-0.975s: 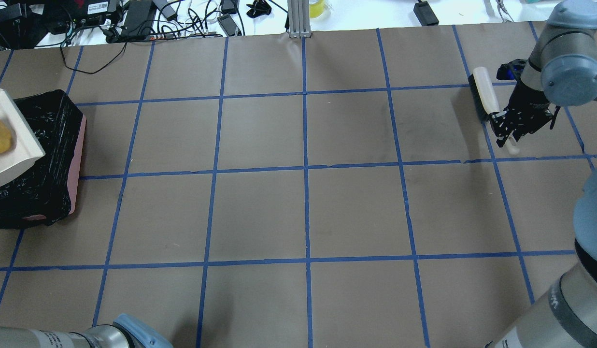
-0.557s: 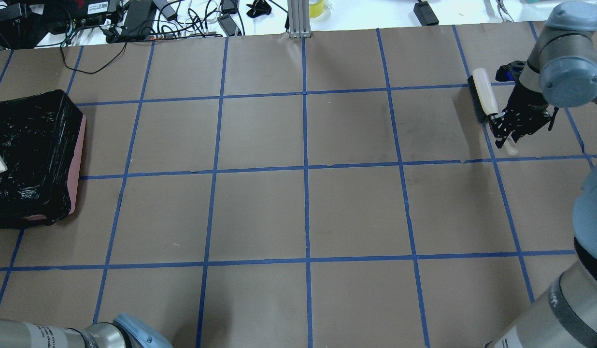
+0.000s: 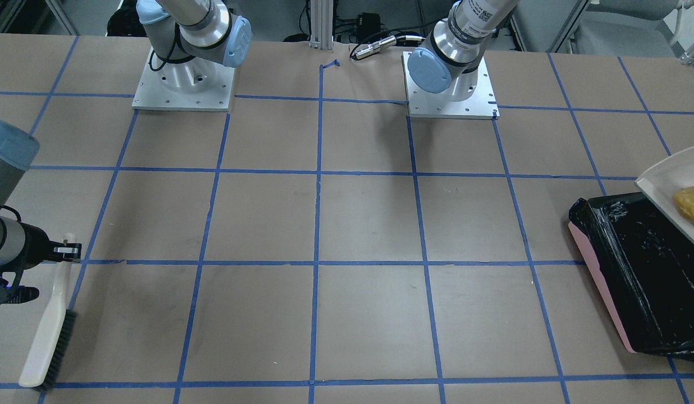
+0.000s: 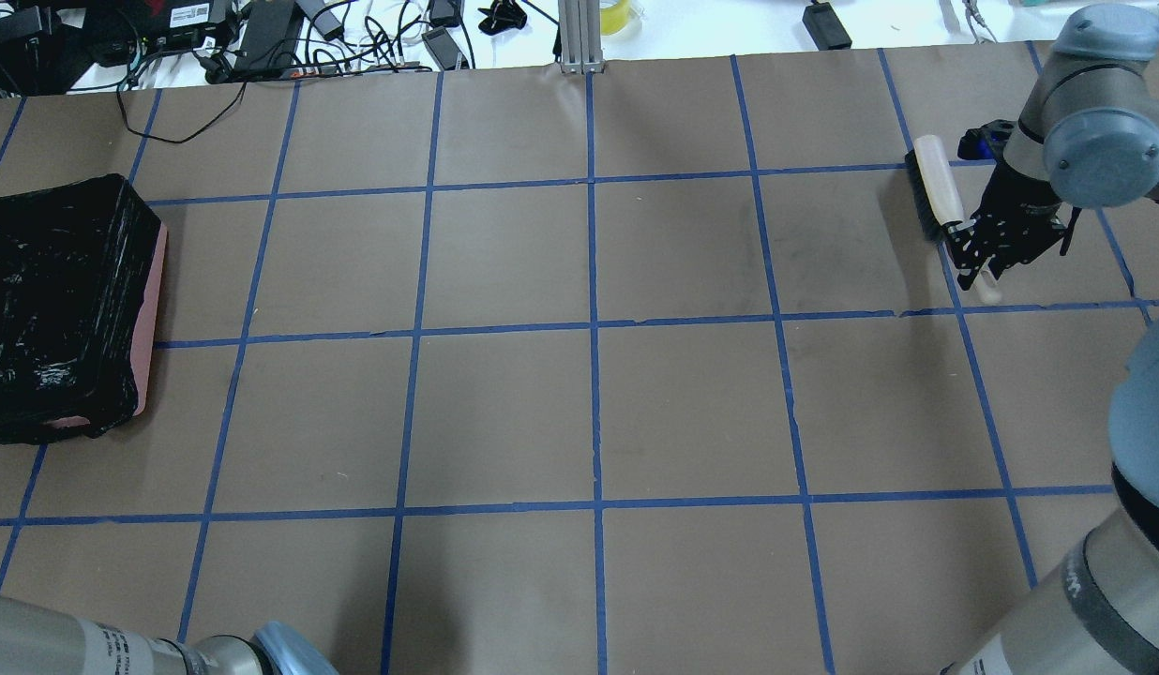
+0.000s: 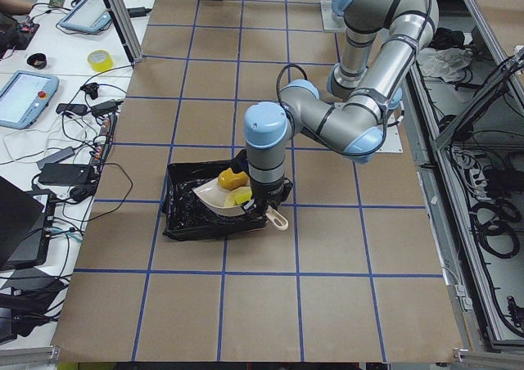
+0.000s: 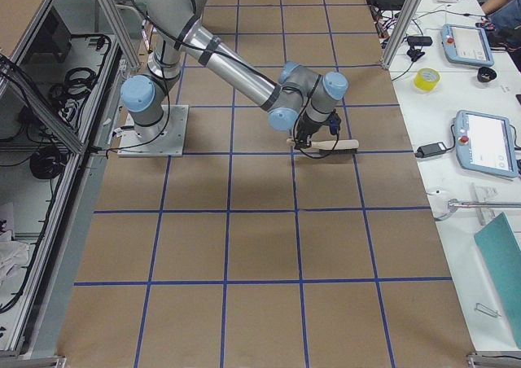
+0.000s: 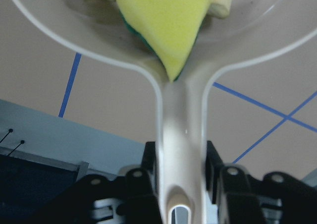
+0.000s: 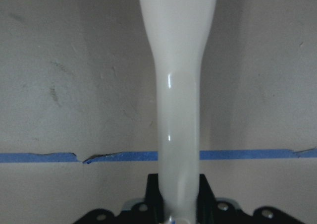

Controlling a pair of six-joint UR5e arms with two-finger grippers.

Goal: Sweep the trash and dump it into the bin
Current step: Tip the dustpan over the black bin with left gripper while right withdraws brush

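Observation:
The bin [image 4: 150, 309], a pink tub lined with a black bag, sits at the table's left end and also shows in the front view [image 3: 597, 275] and the left view [image 5: 184, 218]. My left gripper [image 7: 181, 177] is shut on the handle of the cream-white dustpan [image 7: 181, 130] and holds the pan [image 3: 664, 177] over the bin. In the pan lie an orange-yellow lump [image 3: 692, 205], a yellow-green sponge wedge [image 7: 166, 26] and a pale yellow slice [image 7: 223, 3]. My right gripper [image 4: 975, 251] is shut on the handle of a brush [image 4: 934, 192] at the far right.
Blue tape lines grid the brown table. Cables and power bricks [image 4: 261, 37] lie past the far edge. A metal post [image 4: 579, 37] stands at the far middle. The arm bases [image 3: 451, 84] stand on the robot's side.
The dustpan with the orange lump has moved left, almost out of the overhead view, over the bin. My right gripper and the brush have stayed almost still.

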